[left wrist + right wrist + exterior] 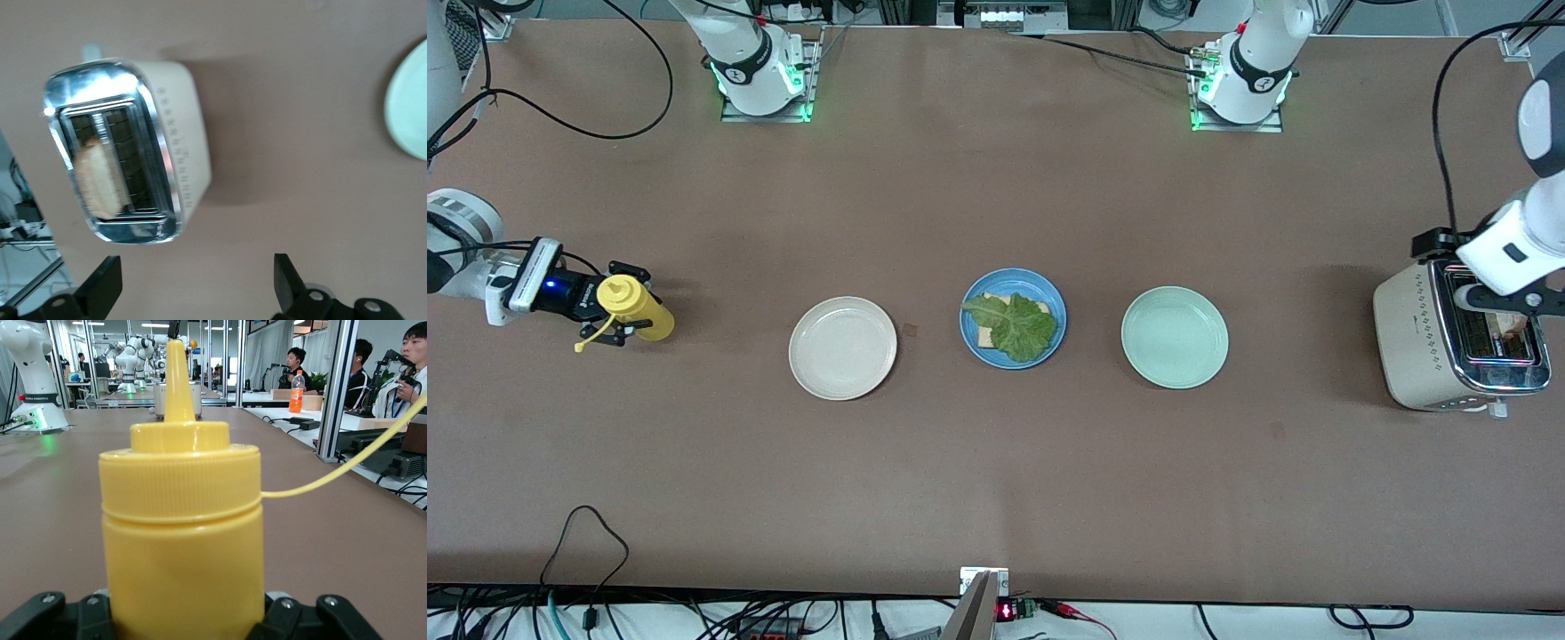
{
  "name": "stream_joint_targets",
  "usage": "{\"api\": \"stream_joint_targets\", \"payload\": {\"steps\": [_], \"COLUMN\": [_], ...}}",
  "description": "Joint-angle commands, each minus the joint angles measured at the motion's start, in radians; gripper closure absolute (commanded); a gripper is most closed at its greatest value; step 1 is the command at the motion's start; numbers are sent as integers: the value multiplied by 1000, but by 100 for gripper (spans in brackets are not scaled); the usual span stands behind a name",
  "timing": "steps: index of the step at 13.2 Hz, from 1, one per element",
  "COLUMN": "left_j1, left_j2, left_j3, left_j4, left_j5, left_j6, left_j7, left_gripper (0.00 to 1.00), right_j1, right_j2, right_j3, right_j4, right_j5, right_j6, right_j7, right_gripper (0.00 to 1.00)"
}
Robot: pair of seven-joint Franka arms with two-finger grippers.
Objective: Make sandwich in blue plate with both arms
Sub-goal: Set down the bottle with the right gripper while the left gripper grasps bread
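A round blue plate (975, 340) with a crinkled green lettuce leaf (1016, 324) on it is flanked by a round beige plate (842, 348) and a round mint-green plate (1175, 337).

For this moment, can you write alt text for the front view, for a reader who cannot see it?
A blue plate at mid-table holds a bread slice under a lettuce leaf, between a beige plate and a mint-green plate. The right hand grips a yellow squeeze bottle; the open left hand hangs over a toaster.
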Motion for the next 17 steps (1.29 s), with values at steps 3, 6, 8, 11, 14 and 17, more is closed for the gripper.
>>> {"api": "stream_joint_targets", "payload": {"steps": [3,6,8,11,14,17], "left_j1": [164,227,270,281,278,278], "left_j2": [106,131,131,142,140,131], "left_j3": [-7,-8,-13,-11,-13,-14], "left_j4": [15,-35,-110,-134,-121,-100], "left_j5": [19,19,19,19,21,21], "left_j6": [139,257,347,399,317,302], "left_j7": [137,210,210,212,244,247], "left_gripper": [0,0,0,50,87,99], "right_j1": [-45,-60,-60,-61,-71,-83], "right_j2": [44,82,94,94,91,91], "right_j3": [20,22,22,22,20,20], "right_j4": [11,11,11,14,32,32], "right_j5": [27,26,27,26,16,10], "right_j6": [-15,-16,-16,-24,-28,-24], "right_j7": [-7,-10,-11,3,23,24], "right_gripper": [100,100,100,86,0,0]}}
